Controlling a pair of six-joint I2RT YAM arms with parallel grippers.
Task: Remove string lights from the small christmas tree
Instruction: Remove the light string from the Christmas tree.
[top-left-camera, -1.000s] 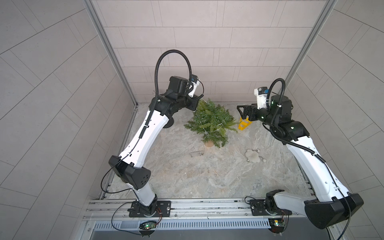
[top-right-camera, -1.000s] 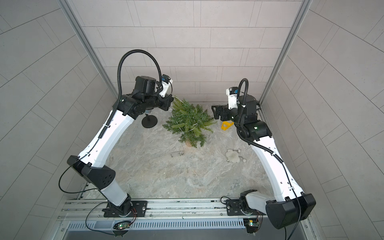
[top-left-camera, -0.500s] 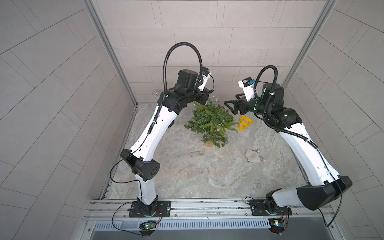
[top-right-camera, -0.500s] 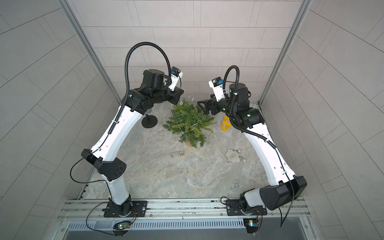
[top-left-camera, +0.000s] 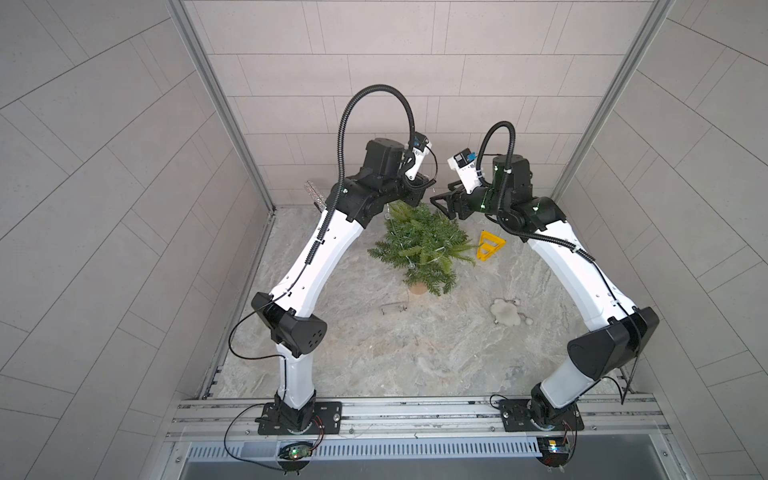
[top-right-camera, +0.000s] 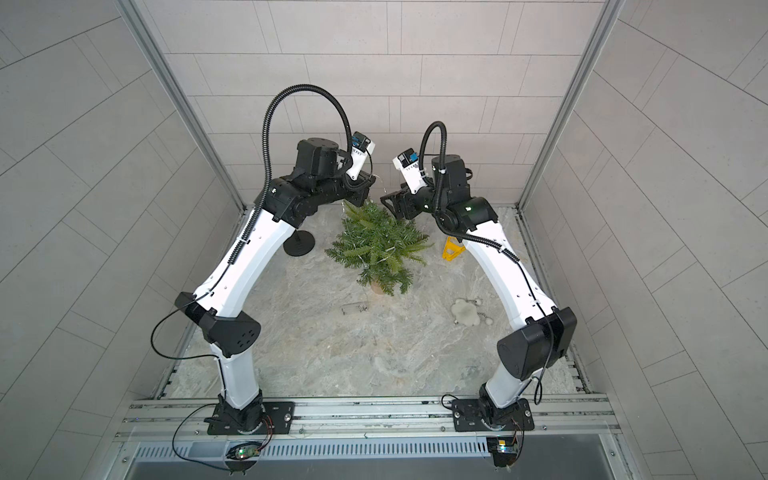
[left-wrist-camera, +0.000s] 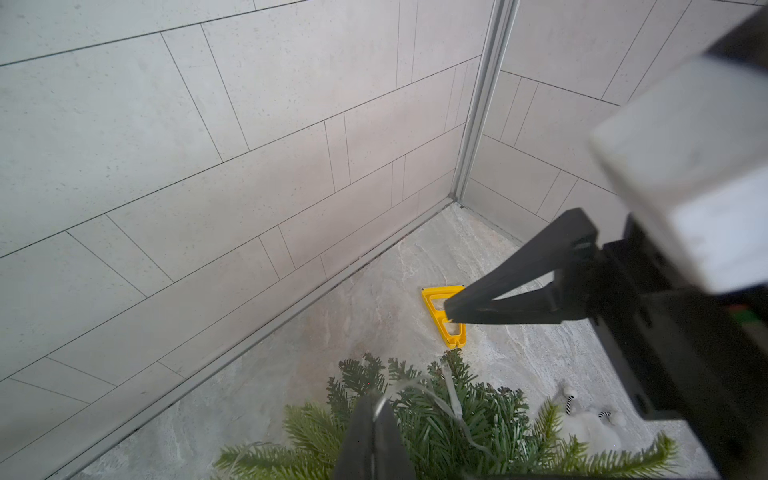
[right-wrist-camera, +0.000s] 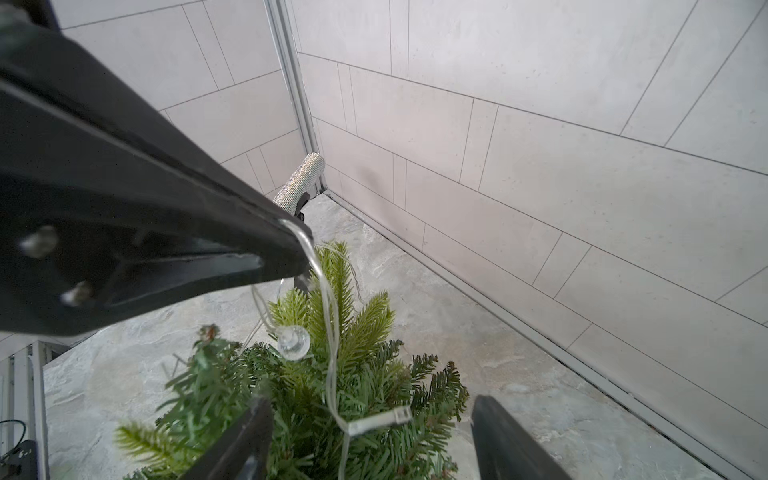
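Right wrist view gives the plainest look at the grip: the left gripper (right-wrist-camera: 297, 249) is clenched on the lights (right-wrist-camera: 328, 332), which drop from its tip past a round bulb (right-wrist-camera: 293, 341) onto the top of the tree (right-wrist-camera: 357, 332), while the right gripper (right-wrist-camera: 374, 449) is released, fingers wide apart either side of that top. Only the top views show the whole tree on the table (top-left-camera: 374, 353) and the lights' clear box (top-left-camera: 392, 308) lying near its tan base. The left wrist view shows the left jaws shut on the lights, with a yellow triangle (left-wrist-camera: 440, 307) beyond the tree.
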